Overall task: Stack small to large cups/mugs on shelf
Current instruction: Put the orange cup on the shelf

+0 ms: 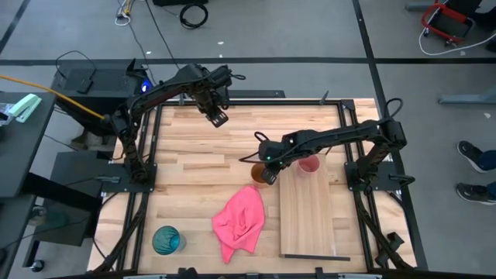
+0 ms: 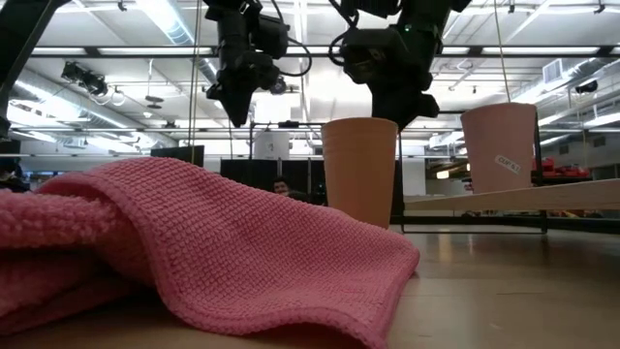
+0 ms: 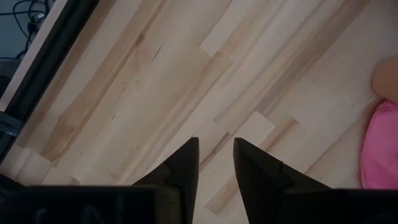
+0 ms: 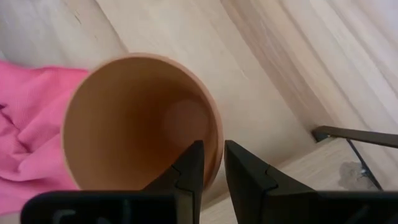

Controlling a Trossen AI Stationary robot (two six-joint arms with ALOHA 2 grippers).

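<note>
High view: the right gripper (image 1: 268,173) hangs over the orange cup (image 1: 258,171), at nine o'clock of the shelf (image 1: 308,217); pink cup (image 1: 308,164) already shelved.

Right wrist view: jaws narrowly spread, straddling the cup's rim, not yet pinching. Next they must close.

Left wrist view: the left gripper (image 3: 216,163) idles, jaws slightly apart, empty.

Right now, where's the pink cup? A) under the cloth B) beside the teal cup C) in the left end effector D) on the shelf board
D: the pink cup stands upright on the far end of the shelf, apart from the orange-brown cup on the tabletop; the teal cup sits at the near left, past the pink cloth.
</note>
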